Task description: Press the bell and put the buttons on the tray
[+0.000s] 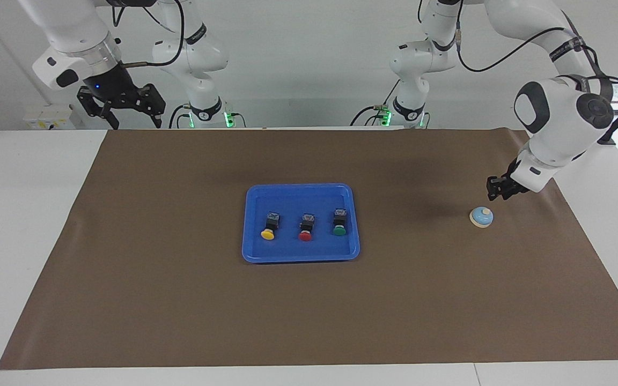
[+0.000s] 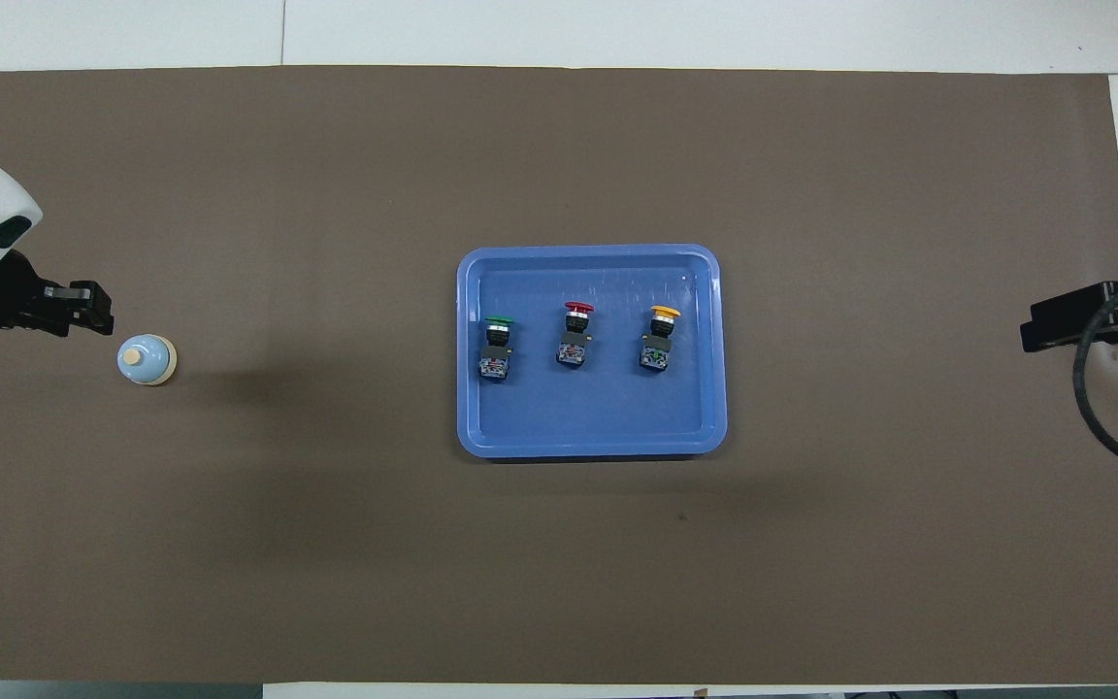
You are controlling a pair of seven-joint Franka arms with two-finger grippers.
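Three buttons, capped yellow, red and green, lie in a row on the blue tray at the middle of the brown mat that covers the tabletop. The bell stands alone on the mat toward the left arm's end, nothing touching it. Just above it, and off to one side, hangs the left end effector; whether its fingertips stand apart or together cannot be told. The right end effector waits in the air over the edge of the mat, at the right arm's end, its fingers spread wide and holding nothing. With every button on the tray, the step in hand appears to be the bell. If the bell has not been rung, the next move calls for the left end effector to centre over the pale knob and press straight down.
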